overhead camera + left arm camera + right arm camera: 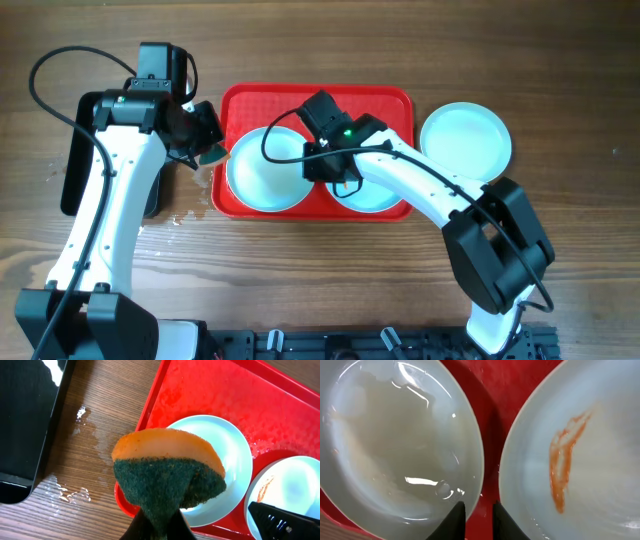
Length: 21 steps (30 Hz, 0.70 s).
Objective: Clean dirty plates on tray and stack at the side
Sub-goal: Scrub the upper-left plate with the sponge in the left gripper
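Nearest to me, at the front edge of the table (300, 290), the two arms rise from their bases and reach inward. A little further in lies the red tray (320, 100). Two plates sit side by side in its near half, close but not touching, with a thin strip of red between them. The left plate (262, 172) is wet and shiny, with no smear that I can see. The right plate (378, 197), at 3 o'clock from it, carries a long orange smear (565, 465). The right gripper (477, 520) hangs low over the strip, its fingers a small gap apart with only the tray's red between them, so it holds nothing. One fingertip lies over the rim of the left plate, but I cannot tell if it touches. At 9 o'clock from the left plate, over the tray's left rim, the left gripper (203, 130) is closed tight on a sponge (167, 475), orange on top and rough green below, pinched into a fold. Water drops (180, 215) shine on the wood beside the tray's near-left corner. The far half of the tray is bare and wet. At 3 o'clock from the tray's middle, the third plate (465, 140) rests on the table just beside the tray. Far left, at 9 o'clock, a black tray (75, 150) lies partly under the left arm.
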Each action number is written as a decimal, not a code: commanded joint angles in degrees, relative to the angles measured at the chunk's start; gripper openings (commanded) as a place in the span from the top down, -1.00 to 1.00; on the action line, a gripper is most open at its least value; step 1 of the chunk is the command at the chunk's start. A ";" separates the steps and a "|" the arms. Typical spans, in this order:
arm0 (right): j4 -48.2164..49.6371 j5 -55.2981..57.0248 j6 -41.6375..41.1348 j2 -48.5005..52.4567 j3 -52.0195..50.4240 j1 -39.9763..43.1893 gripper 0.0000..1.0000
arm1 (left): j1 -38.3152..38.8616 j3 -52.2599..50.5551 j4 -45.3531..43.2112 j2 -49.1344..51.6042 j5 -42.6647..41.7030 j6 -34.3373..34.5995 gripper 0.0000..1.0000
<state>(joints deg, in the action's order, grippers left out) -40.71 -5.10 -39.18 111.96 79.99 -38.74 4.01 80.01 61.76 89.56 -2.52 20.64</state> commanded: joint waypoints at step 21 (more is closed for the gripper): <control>5.68 -2.19 -5.86 10.27 0.13 -0.09 0.91 | 9.75 -13.64 -16.96 7.39 -11.17 -1.33 0.92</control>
<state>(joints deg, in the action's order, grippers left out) -34.26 -9.85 -44.80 119.31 80.20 -38.74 10.39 67.94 46.78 93.82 -10.74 20.21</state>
